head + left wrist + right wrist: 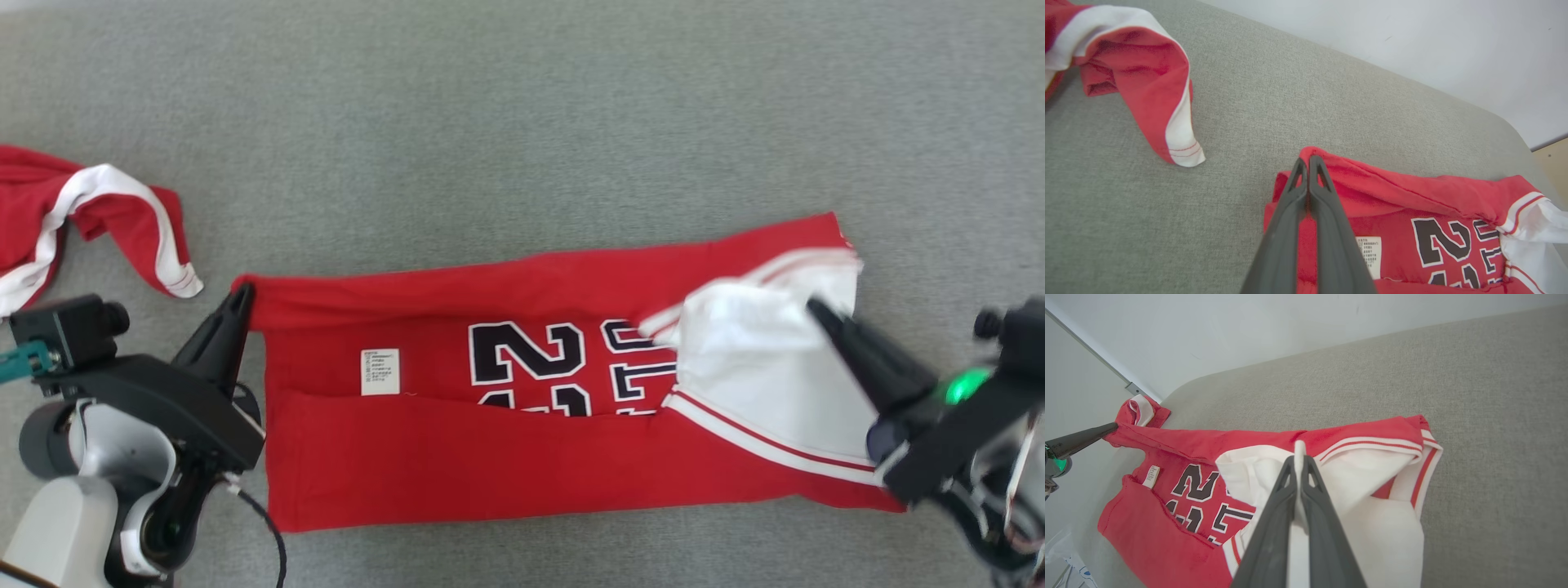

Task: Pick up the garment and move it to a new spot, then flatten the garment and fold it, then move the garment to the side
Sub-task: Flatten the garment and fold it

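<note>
The garment (522,474) is a red jersey with dark numerals and a white care tag (380,371), lying across the grey surface with its near strip folded over. My left gripper (242,290) is shut on the garment's far left corner; the left wrist view shows red cloth (1392,192) wrapped around the fingertips of that gripper (1307,161). My right gripper (814,306) is shut on the white sleeve panel at the right end. In the right wrist view a white fold (1372,473) runs between the fingers of the right gripper (1300,457).
A second red and white garment (106,212) lies crumpled at the far left, close to my left arm, and appears in the left wrist view too (1147,81). The grey surface (522,122) stretches beyond the jersey to a rounded edge (1515,122) by a pale wall.
</note>
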Tool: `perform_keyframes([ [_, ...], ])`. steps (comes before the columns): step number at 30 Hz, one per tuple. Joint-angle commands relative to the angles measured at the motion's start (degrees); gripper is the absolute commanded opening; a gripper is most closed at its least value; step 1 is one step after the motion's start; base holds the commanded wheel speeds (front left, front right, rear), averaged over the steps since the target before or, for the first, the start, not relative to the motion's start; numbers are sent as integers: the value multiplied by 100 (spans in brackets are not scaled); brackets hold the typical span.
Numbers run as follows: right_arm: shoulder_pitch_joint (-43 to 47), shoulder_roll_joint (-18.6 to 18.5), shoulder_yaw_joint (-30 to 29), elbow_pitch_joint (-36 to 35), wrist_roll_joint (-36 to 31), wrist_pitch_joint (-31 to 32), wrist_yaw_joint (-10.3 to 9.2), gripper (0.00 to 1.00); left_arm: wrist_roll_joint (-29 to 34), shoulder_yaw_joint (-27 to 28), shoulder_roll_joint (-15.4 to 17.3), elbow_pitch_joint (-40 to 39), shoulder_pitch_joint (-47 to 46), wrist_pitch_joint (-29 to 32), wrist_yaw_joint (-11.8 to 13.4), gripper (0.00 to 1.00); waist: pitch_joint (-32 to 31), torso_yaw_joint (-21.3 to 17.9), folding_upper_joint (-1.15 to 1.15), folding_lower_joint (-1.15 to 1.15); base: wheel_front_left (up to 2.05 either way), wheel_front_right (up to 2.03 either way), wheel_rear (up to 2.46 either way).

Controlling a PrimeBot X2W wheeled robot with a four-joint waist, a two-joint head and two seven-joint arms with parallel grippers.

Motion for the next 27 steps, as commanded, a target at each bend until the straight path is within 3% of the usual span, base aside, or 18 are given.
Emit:
perform_keyframes([
  [1,328,119,-141,-139,5,-31,-2,0,-58,64,73,16,139,18,46,0,-101,-124,0,1,0,0,0],
  [8,1019,552,-529,-286,-213,189,-2,0,-165,150,84,148,350,47,167,0,-118,-279,0,1,0,0,0],
  [9,1077,597,-547,-250,-307,253,-2,17,-177,166,76,179,373,50,191,0,-122,-287,0,1,0,0,0],
  [10,1077,597,-547,-250,-307,253,-2,17,-177,166,76,179,373,50,191,0,-122,-287,0,1,0,0,0],
  [11,1112,668,-575,-231,-358,295,-2,66,-173,177,77,214,405,51,203,0,-130,-299,0,1,0,0,0],
  [12,1156,752,-589,-214,-375,337,-2,100,-211,182,53,248,439,67,205,0,-140,-303,0,1,0,0,0],
  [13,1211,784,-605,-198,-452,393,-2,100,-249,207,23,270,446,38,200,34,-151,-301,0,1,0,0,0],
  [14,1278,818,-626,-182,-496,449,-2,100,-261,224,11,295,449,-7,197,60,-169,-293,0,1,0,0,0],
  [15,1343,864,-642,-199,-528,505,-2,100,-267,227,6,324,473,-36,192,100,-181,-291,0,1,0,0,0],
  [20,1602,1096,-1046,-317,-859,351,-2,100,-68,336,-37,383,575,-526,299,100,-298,-322,0,1,0,0,0],
  [27,1605,1813,-2188,-313,-1649,-370,-2,100,682,286,-97,68,688,-1535,660,100,-524,-358,0,1,0,0,0],
])
